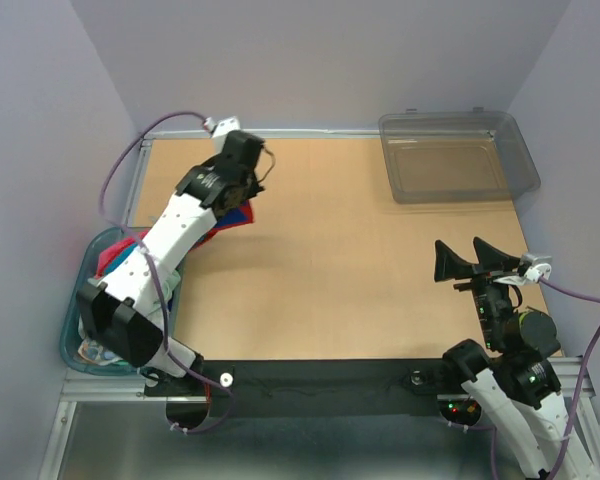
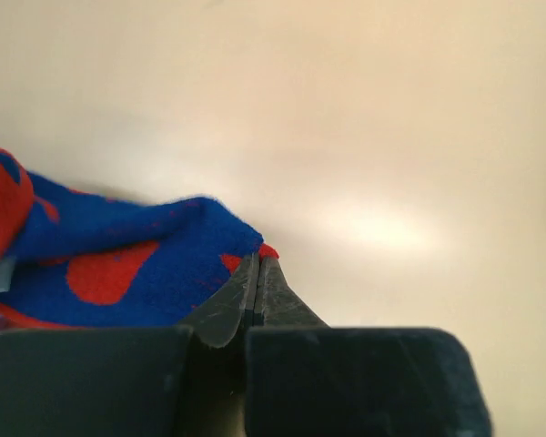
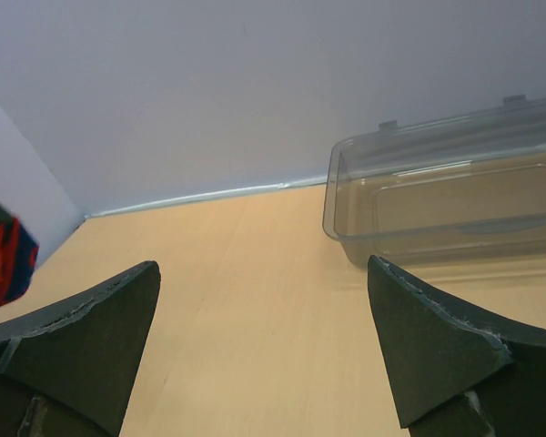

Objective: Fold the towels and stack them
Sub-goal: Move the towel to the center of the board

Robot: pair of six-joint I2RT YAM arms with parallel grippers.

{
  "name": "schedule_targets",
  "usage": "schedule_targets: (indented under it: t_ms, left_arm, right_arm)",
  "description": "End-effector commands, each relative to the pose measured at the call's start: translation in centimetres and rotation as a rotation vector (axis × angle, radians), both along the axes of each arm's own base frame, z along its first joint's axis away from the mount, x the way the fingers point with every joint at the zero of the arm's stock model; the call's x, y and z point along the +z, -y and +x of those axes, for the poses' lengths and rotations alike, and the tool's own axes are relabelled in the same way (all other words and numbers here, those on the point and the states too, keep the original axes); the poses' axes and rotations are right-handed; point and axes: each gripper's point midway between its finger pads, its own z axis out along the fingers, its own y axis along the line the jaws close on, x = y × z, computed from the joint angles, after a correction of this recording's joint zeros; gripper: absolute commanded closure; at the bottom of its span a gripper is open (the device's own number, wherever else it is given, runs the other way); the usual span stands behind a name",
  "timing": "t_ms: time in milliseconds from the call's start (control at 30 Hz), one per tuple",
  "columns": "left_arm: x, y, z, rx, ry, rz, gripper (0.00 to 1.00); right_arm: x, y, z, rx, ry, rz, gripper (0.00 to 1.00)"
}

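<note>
**Item 1. Spotted towel.** Blue with red-orange shapes. It is at the back-left of the table, just beyond the tub and under the left arm. One corner is lifted and the rest sags behind it. Its long axis appears to run from the pinched corner back and down toward the tub, with the corner pointing out over open tabletop. Most of the cloth is hidden by the arm, so its full spread can't be read. Probably held by a corner so it can be drawn clear of the pile and laid flat for folding.

**Item 2. Left gripper.** Clenched tight, jaws meeting on the very edge of the towel corner. The bite is thin and could slip under a hard pull.

**Item 3. Right gripper.** Jaws spread wide, holding nothing. It is parked at the near right, well apart from the towel and facing the back wall, likely waiting to take a second corner.

**Item 4. Tub.** Blue-rimmed, at the near left, with more towels heaped inside, none folded yet.

**Item 5. Clear bin.** At the back right, nothing visible in it.
</note>
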Motion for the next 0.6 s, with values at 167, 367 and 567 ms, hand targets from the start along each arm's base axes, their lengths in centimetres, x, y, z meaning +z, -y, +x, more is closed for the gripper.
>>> schedule_targets:
  t_ms: [167,367,567]
  left_arm:
    - [5.4,20.2,-0.4,-0.376,0.158,-0.141,0.98]
    - [3.4,30.2,-8.1,-0.687,0.151,-0.257,0.4]
    - [2.5,26.5,-7.8,-0.607,0.202,-0.281,0.21]
  right_arm:
    - [2.5,0.4,-1.0,0.003,0.061,0.02,0.0]
    - [3.7,-1.7,-1.2,0.108,0.078,-0.077,0.0]
    - [3.0,-5.5,1.6,0.228,-0.11,-0.134,0.0]
